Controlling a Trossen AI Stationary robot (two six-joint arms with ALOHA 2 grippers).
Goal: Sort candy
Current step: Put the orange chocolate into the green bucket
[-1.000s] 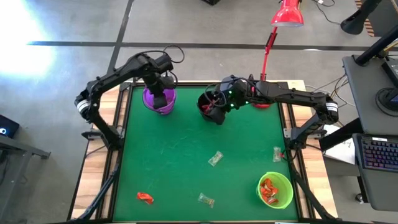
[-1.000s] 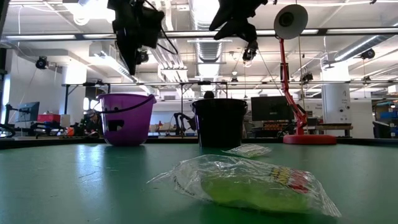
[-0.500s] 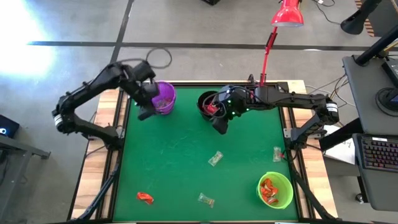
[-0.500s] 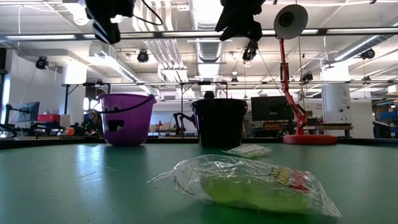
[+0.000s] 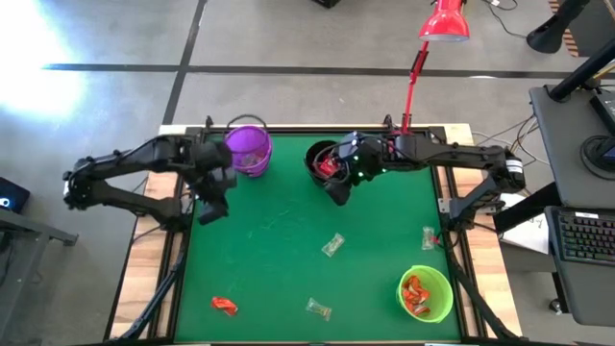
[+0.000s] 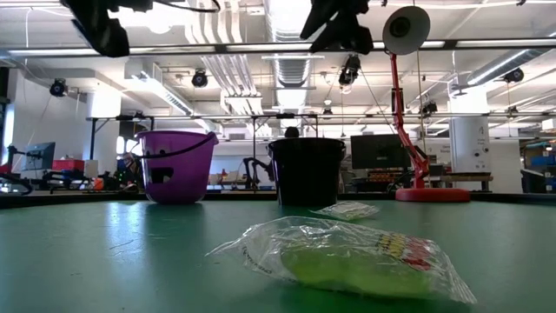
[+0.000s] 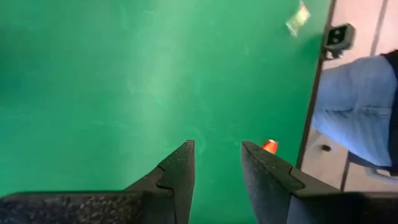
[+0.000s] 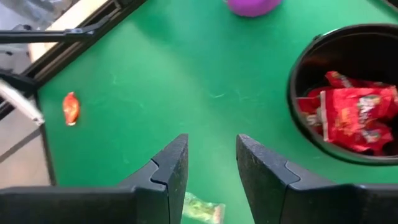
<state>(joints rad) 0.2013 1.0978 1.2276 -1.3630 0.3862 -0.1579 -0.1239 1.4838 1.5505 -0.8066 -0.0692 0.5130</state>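
Observation:
Loose candy lies on the green table: an orange-red sweet (image 5: pixel 224 306) near the near-left corner, and clear or pale green sweets (image 5: pixel 332 245), (image 5: pixel 318 308), (image 5: pixel 429 235). The black cup (image 5: pixel 325 159) holds red sweets (image 8: pixel 351 115). The green cup (image 5: pixel 426 293) holds orange-red ones. The purple cup (image 5: pixel 248 149) stands at the far edge. My left gripper (image 5: pixel 209 207) is open and empty, above the mat on the near-left side of the purple cup. My right gripper (image 5: pixel 338 192) is open and empty, just on the near side of the black cup.
A red desk lamp (image 5: pixel 415 72) stands at the far edge, right of the black cup. Wooden strips (image 5: pixel 154 250) border the mat on the left and right. In the low view, one pale green sweet (image 6: pixel 347 256) lies close in the foreground.
My left gripper has swung away from above the purple cup, toward the table's left and near edges, staying open. My right gripper has shifted a little from over the black cup toward the near edge. The candy and cups have not moved.

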